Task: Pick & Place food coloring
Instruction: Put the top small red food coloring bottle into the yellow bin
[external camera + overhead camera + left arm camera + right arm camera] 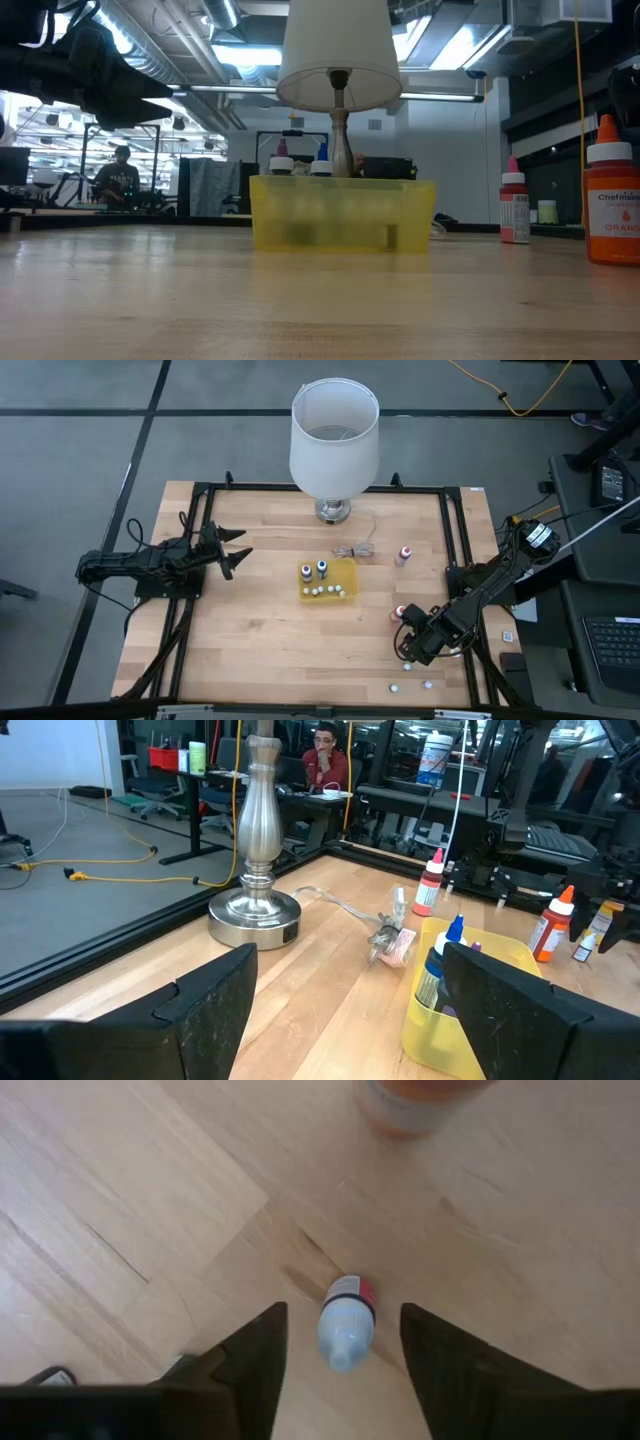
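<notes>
A tiny food coloring bottle (345, 1323), pale with a white tip and a red-banded label, stands upright on the wood. My right gripper (345, 1370) is open near the table's right near corner (412, 648), pointing down, one finger on either side of this bottle without touching it. An orange-topped bottle (400, 613) stands just beyond. A pink-topped bottle (404, 553) stands farther off. Several bottles sit in the yellow tray (345, 572). My left gripper (235, 550) waits open, raised at the table's left.
A lamp with a white shade (334, 438) and metal base (254, 915) stands at the far middle, with a crumpled clear wrapper (357, 548) near it. Three small bottles (407, 666) stand loose by the near right edge. Black frame rails (455, 540) border the table.
</notes>
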Tool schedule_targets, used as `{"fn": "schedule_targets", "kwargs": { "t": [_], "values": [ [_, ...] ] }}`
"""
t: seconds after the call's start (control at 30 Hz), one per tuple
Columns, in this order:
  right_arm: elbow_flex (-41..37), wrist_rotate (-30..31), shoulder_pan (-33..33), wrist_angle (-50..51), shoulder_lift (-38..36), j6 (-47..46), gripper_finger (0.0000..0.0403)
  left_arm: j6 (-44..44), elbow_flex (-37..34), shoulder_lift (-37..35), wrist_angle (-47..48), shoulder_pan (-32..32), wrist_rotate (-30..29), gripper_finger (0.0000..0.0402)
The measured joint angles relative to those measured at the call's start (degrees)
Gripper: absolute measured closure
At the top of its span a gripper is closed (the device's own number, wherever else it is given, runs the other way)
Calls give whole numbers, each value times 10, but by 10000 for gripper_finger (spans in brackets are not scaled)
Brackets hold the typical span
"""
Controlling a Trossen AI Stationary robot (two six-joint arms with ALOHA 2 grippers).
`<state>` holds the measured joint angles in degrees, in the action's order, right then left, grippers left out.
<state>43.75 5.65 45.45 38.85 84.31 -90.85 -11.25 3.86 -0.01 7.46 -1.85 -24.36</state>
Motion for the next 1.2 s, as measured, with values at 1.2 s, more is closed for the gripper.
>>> {"fn": "schedule_targets", "kwargs": {
  "t": [1.2],
  "values": [
    [103,-28,-69,-29,-1,326,337,0,0,0,0,0,0,89]
  ]
}}
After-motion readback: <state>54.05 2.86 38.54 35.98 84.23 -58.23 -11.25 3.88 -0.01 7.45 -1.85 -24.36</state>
